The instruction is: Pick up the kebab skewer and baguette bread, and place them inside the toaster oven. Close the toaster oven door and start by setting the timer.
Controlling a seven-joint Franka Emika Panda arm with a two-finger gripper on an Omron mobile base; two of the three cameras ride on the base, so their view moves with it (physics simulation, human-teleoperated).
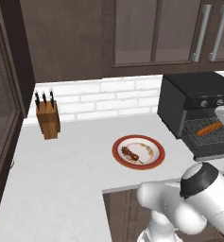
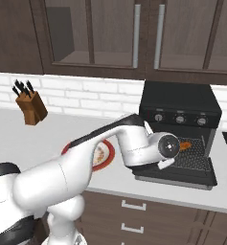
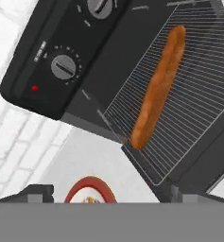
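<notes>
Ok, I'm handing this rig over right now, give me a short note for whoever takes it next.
Gripper: the fingers are open and hold nothing, in front of the boxy black toaster oven.
Long slim orange-brown baguette bread: lying on the oven's wire rack.
Kebab skewer of dark red-brown meat chunks: on the red-rimmed round plate on the white counter, left of the oven.
Black drop-down toaster oven door: down, open.
Done: baguette is in.
Left: pick up the skewer, put it in the oven, close the door, set the timer with a round knob.
</notes>
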